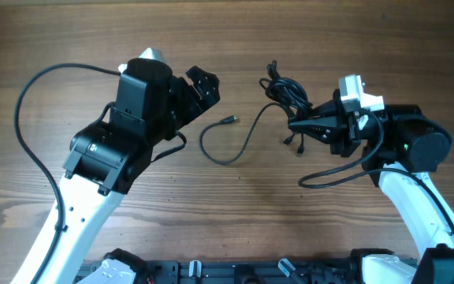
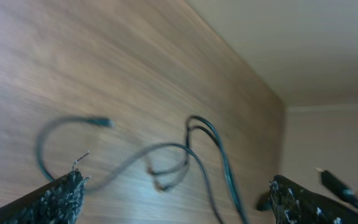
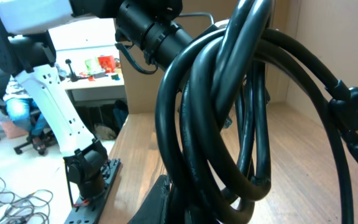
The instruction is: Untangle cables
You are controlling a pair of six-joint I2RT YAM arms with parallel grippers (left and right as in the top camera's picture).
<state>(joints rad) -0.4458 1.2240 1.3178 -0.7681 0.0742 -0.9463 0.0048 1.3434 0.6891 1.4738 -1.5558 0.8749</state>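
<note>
Right gripper point(image 1: 296, 124) is clamped on the bunched cables point(image 1: 284, 88) (they fill its wrist view), with one loose strand point(image 1: 235, 148) looping left above the table point(image 1: 93, 31). Left gripper point(image 1: 202, 85) hangs wide open, holding nothing, near that strand's plug point(image 1: 231, 120).

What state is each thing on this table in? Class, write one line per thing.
Bunched knot of thin black cables: tangled, gripped by the right hand.
Long loose black cable strand: hanging curved above the wooden table, plug end free.
Left hand: open, holding nothing.
Right hand: shut on the knot.
</note>
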